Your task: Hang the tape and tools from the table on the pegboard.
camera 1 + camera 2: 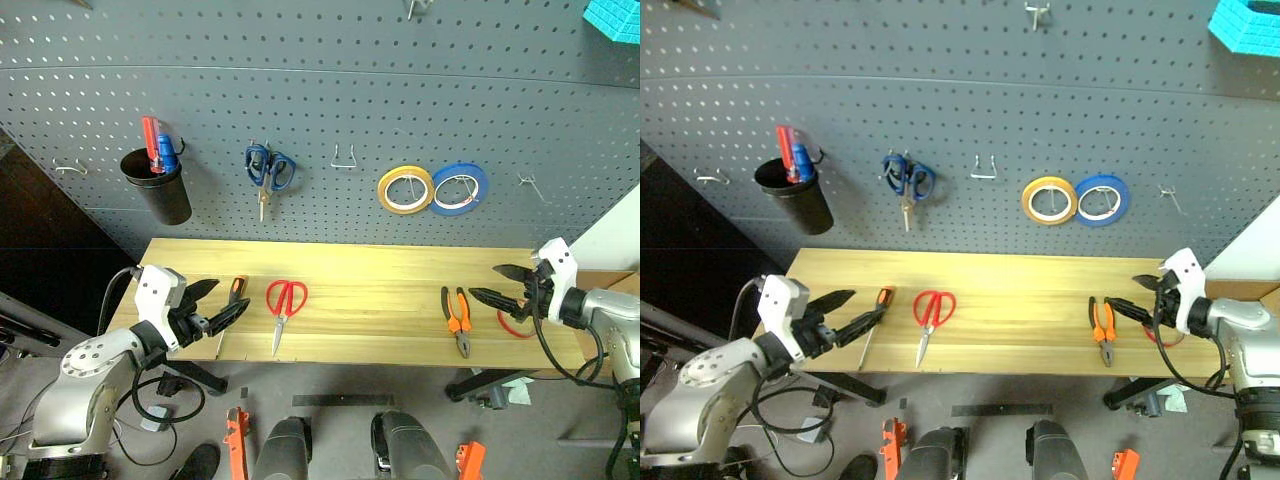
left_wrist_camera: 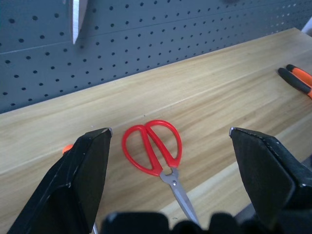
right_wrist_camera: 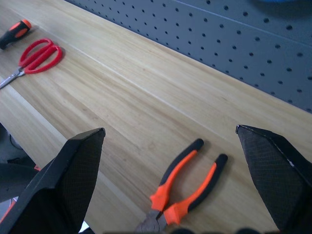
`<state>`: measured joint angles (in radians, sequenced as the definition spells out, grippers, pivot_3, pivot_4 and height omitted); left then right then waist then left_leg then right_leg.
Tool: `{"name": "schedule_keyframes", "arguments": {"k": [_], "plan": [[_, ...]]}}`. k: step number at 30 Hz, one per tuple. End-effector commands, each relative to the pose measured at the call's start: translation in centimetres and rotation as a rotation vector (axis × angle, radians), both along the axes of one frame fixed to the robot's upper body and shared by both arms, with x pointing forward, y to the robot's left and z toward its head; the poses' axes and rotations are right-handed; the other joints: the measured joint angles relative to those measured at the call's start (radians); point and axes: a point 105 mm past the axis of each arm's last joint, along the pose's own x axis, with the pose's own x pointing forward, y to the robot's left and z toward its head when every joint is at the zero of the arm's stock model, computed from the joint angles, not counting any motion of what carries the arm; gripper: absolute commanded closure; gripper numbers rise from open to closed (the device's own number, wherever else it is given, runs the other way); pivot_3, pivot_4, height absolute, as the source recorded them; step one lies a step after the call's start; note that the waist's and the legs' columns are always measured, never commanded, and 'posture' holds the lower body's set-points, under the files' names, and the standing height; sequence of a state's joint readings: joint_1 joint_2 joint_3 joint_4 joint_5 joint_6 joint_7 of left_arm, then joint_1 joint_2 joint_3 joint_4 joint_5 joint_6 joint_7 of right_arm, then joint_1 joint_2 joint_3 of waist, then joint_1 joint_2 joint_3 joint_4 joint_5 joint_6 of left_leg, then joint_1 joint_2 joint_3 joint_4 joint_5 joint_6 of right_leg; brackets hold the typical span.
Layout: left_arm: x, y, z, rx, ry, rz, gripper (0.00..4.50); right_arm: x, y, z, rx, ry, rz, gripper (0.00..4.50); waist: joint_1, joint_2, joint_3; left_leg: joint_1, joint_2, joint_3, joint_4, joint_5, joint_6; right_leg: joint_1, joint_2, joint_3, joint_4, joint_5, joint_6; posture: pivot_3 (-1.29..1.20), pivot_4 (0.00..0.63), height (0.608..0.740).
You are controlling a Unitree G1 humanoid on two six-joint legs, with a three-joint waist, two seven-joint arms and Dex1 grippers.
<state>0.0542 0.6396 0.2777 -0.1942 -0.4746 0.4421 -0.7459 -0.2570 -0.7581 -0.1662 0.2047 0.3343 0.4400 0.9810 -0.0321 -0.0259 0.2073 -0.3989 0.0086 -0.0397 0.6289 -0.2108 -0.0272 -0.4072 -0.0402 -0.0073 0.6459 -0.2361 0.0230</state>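
My left pincer (image 1: 215, 305) hovers spread wide and empty over the left end of the table (image 1: 370, 275), aimed toward the red-handled scissors (image 1: 283, 306), which lie flat with blades pointing at the front edge; a small orange-and-black tool (image 1: 237, 290) lies just beside it. My right pincer (image 1: 497, 283) is likewise released at the right end, near the orange-and-black pliers (image 1: 457, 318). The red tape ring (image 1: 514, 326) lies partly hidden behind that pincer. All four lie flat, not yet hung; the pegboard (image 1: 330, 100) behind offers a free hook (image 1: 344, 157) between blue scissors (image 1: 268, 172) and yellow and blue rolls.
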Motion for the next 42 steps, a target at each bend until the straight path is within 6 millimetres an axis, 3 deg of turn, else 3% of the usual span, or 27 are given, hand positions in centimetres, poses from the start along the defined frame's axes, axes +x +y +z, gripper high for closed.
{"name": "schedule_keyframes", "arguments": {"k": [1,9,14,24,27,33,40,42], "plan": [[0.3,-0.4,1.1,0.011,-0.053,-0.001,0.35,0.3,0.1,1.5,0.003,-0.054,0.001,0.0,0.0,0.0,0.0,0.0,0.0,0.0,0.0,0.0,0.0,0.0,0.0,0.0,0.0,0.0,0.0,-0.07,0.171,0.74],[-0.1,-1.1,1.1,0.024,-0.037,-0.052,0.35,0.1,-0.2,1.1,-0.007,-0.046,-0.01,0.0,0.0,0.0,0.0,0.0,0.001,0.0,0.0,0.0,0.0,0.0,0.001,0.0,0.0,0.001,-0.001,-0.07,0.17,0.74],[-0.8,-3.3,0.7,0.007,-0.02,-0.136,0.35,-0.2,-0.6,0.3,-0.042,-0.012,-0.026,0.0,0.0,0.0,0.0,0.0,0.001,0.0,0.0,0.0,0.0,0.0,0.001,0.0,-0.001,0.001,-0.001,-0.08,0.169,0.74],[-1.6,-11.3,-0.3,-0.053,0.002,-0.354,0.35,1.1,-3.0,-2.3,-0.188,0.064,-0.171,0.0,0.0,-0.001,0.005,0.0,0.001,0.001,0.001,0.0,0.0,0.0,0.002,0.001,0.0,0.001,-0.001,-0.08,0.224,0.74],[-1.5,-14.5,-1.0,-0.067,0.009,-0.408,0.35,1.5,-4.5,-4.3,-0.254,0.151,-0.246,0.0,-0.001,-0.001,0.015,0.0,0.001,0.001,0.001,0.0,0.0,0.0,0.002,0.001,0.0,0.001,-0.001,-0.08,0.251,0.74],[-1.8,-16.8,-1.5,-0.057,0.006,-0.42,0.35,1.5,-6.7,-7.3,-0.374,0.257,-0.308,0.0,-0.003,-0.003,0.046,0.0,0.001,0.002,0.0,0.0,0.0,-0.001,0.003,0.003,0.0,0.001,-0.001,-0.06,0.298,0.74],[-1.5,-20.0,-1.1,-0.047,-0.019,-0.448,0.35,2.0,-7.6,-8.1,-0.411,0.28,-0.349,0.0,-0.001,-0.003,0.08,-0.002,0.0,0.003,0.001,0.0,0.0,-0.002,0.003,0.006,0.0,0.005,0.005,-0.04,0.328,0.74],[-2.9,-22.1,0.0,-0.082,-0.05,-0.574,0.35,2.2,-7.4,-8.3,-0.41,0.282,-0.338,0.0,-0.001,-0.003,0.084,-0.002,0.0,0.004,0.001,0.0,0.0,-0.002,0.002,0.006,-0.001,0.005,0.006,-0.05,0.332,0.74]]}}
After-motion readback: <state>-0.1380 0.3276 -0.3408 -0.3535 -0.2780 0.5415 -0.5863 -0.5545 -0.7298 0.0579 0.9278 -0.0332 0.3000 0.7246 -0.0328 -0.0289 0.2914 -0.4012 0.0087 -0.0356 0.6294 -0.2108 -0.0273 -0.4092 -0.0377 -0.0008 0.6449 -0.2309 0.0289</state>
